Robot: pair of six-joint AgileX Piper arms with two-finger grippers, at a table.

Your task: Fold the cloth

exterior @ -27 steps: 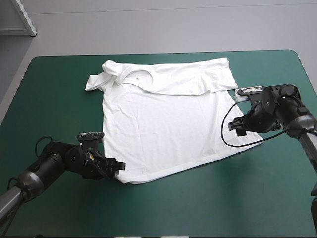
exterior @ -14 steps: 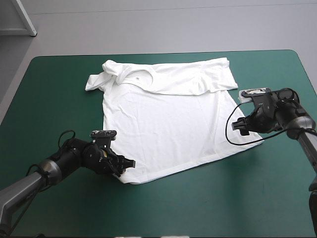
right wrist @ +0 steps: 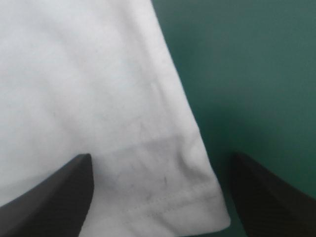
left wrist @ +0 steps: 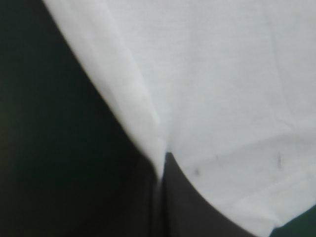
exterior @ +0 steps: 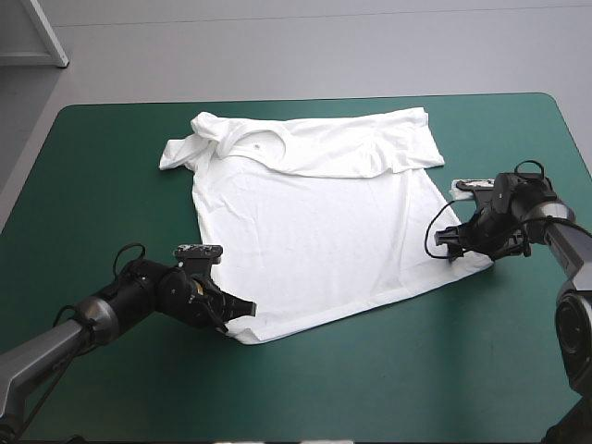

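White T-shirt (exterior: 314, 231) lies flat on teal-green cover (exterior: 388, 388).

the t-shirt (exterior: 314, 231) is matt white cloth, hem stitched; the teal-green cover (exterior: 416, 370) is smooth.

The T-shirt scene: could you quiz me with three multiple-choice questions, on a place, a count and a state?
1. Where does the collar of the T-shirt lie?
A) toward the far edge of the table
B) toward its near edge
C) off the table
2. How many robot arms reach the T-shirt?
A) one
B) two
C) three
3. How do the right arm's jaws stand?
A) open
B) shut on the T-shirt
C) raised high over the table
Answers: 1 A, it lies at the far side. 2 B, the left arm and the right arm. 3 A, the right wrist view shows them apart, astride the hem corner.
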